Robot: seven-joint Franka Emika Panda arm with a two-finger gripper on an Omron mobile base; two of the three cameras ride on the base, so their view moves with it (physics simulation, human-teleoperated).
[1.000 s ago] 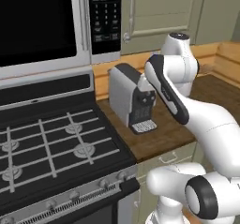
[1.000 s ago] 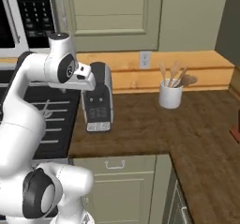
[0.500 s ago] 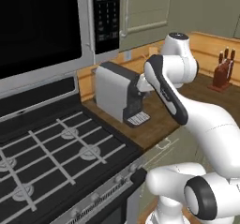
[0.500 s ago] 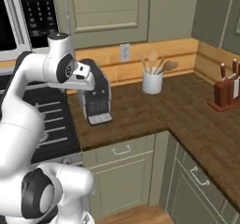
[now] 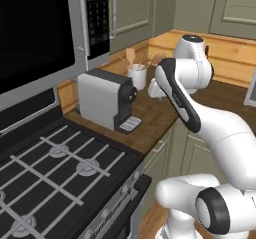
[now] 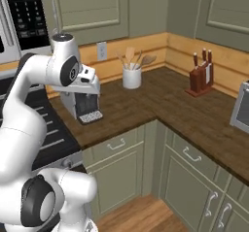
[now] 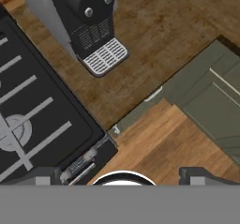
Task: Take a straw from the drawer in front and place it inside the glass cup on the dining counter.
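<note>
coffee machine (image 6: 83, 104) half behind the arm; toaster-like appliance (image 6: 240, 107) cut by the right edge

You have the coffee machine (image 5: 107, 104) left of centre in the left base view, standing on the worktop (image 5: 155, 118), with the stove (image 5: 60, 175) filling the lower left and the microwave (image 5: 45, 28) in the upper left above it. Behind the machine, toward the upper middle, the utensil holder (image 5: 136, 76) sits against the wall. In the right base view the knife block (image 6: 200, 78) stands at the right on the worktop's corner run, and cabinet drawers (image 6: 116, 144) lie below its edge, lower centre.
</note>
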